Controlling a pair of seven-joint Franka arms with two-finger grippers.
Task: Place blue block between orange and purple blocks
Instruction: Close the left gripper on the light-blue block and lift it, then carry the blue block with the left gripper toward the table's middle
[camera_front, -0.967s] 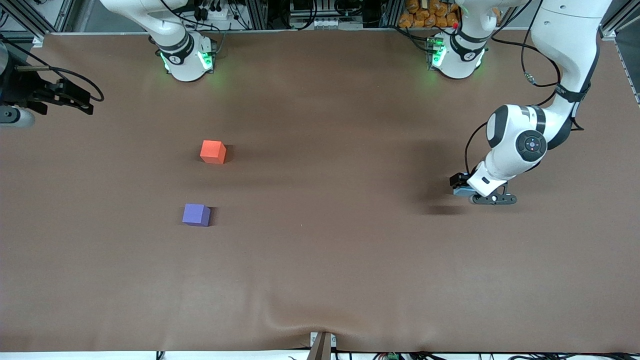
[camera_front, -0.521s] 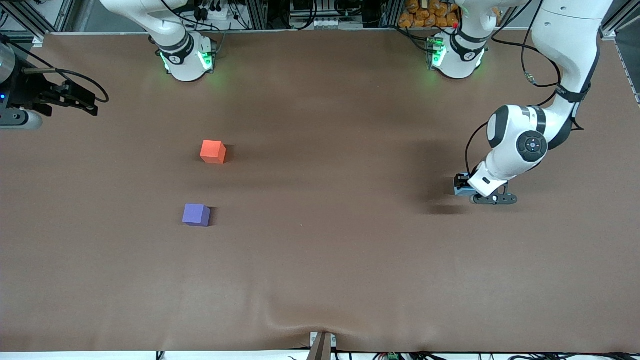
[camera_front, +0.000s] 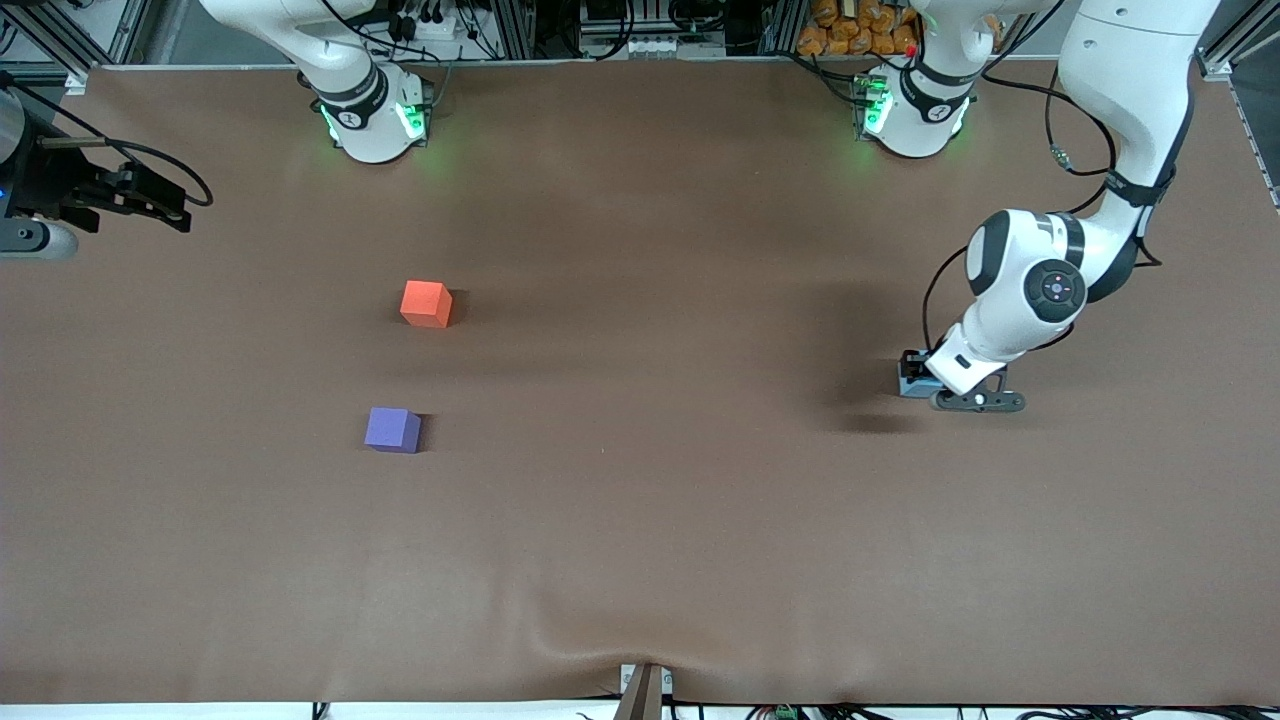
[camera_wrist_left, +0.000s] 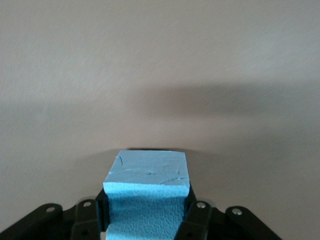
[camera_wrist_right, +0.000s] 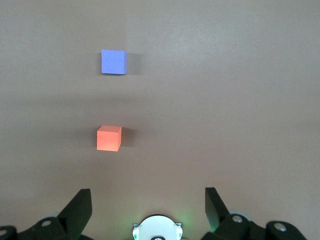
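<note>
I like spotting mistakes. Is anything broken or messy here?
Nothing messy. The blue block has small surface cracks and sits pinched in the left gripper. The orange block and purple block sit flat, apart.

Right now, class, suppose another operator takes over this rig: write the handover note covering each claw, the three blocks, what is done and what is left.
Left claw: shut on the blue block, low over the brown table at the left arm's end.
Right claw: open and holding nothing, waiting up over the right arm's end of the table.
Orange block and purple block: on the table toward the right arm's end, apart, the purple one nearer the front camera.
Done: blue block gripped.
Left: carry it across, set it in the gap between orange and purple, release.
</note>
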